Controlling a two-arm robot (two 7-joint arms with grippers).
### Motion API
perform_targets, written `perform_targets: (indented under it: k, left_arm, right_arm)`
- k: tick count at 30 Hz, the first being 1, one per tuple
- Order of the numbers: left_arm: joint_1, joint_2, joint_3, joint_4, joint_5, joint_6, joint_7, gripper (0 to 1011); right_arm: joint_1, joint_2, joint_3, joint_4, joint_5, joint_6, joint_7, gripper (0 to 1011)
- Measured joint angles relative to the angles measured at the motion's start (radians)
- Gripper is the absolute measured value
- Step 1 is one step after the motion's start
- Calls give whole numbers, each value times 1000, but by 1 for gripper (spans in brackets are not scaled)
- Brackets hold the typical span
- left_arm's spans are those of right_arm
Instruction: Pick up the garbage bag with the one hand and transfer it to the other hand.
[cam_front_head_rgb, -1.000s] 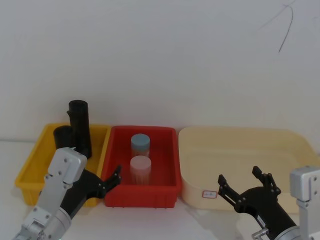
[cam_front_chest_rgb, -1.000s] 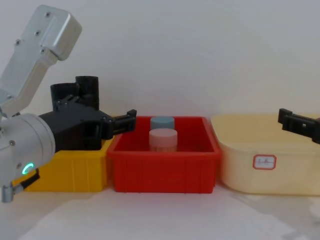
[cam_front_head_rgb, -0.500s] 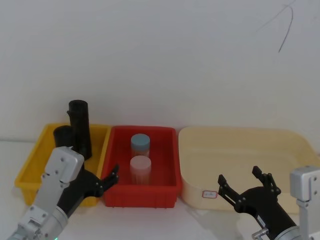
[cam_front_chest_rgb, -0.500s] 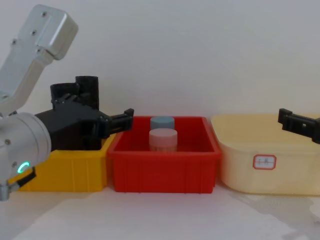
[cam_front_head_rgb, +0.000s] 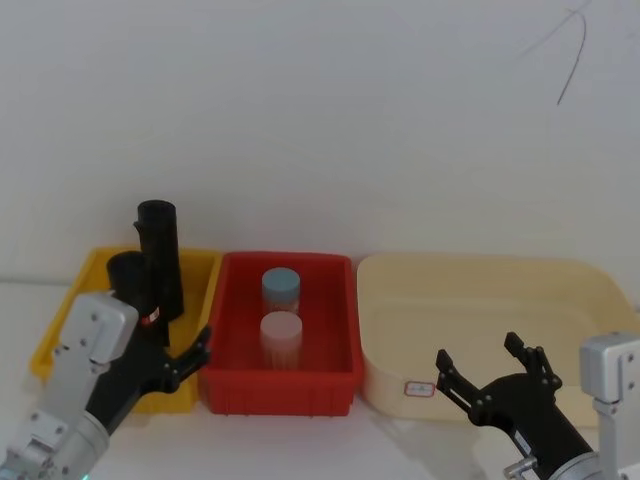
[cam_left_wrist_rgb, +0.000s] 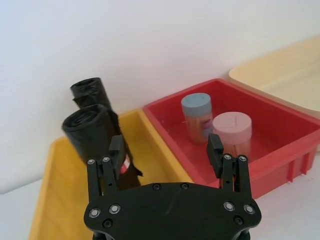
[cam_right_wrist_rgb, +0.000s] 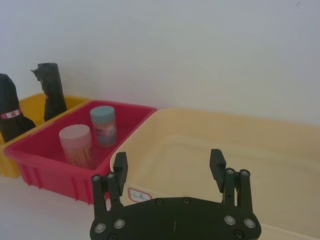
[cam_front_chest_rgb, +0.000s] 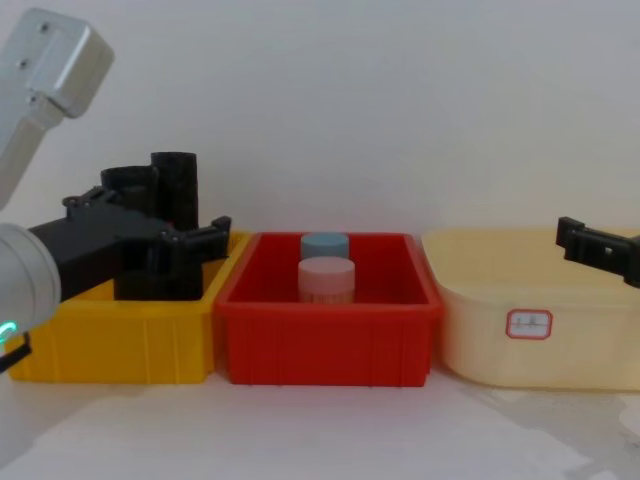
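Note:
The garbage bag (cam_front_head_rgb: 127, 272), a thick black roll with a red-and-white label band, stands upright in the yellow bin (cam_front_head_rgb: 66, 318); it also shows as the garbage bag (cam_left_wrist_rgb: 93, 134) and the garbage bag (cam_right_wrist_rgb: 10, 109). My left gripper (cam_front_head_rgb: 180, 345) hovers open at the bin's front right corner, short of the bag. In the left wrist view the left gripper (cam_left_wrist_rgb: 165, 149) has one finger lined up with the bag's label, and the gap between its fingers faces the wall between the yellow and red bins. My right gripper (cam_front_head_rgb: 490, 372) waits open in front of the cream tub.
A slimmer black roll (cam_front_head_rgb: 160, 250) with a ragged top stands just behind the bag. The red bin (cam_front_head_rgb: 285, 388) holds a blue-lidded jar (cam_front_head_rgb: 281, 285) and a pink-lidded jar (cam_front_head_rgb: 281, 332). The cream tub (cam_front_head_rgb: 480, 300) sits at the right. A white wall runs close behind.
My left gripper has drawn back and to the left, from the red bin's corner to the yellow bin's front. The right gripper and the rolls have not moved.

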Motion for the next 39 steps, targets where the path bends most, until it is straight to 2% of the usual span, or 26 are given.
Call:
perform_targets:
  k: [17, 39]
  left_arm:
    - [10, -3, -41, -4, -5, 19, 12, 1000]
    - [26, -22, -106, 4, 14, 22, 63, 1000]
  right_arm:
    - [0, 0, 0, 0, 0, 0, 0, 1001]
    - [0, 0, 0, 0, 0, 0, 0, 1001]
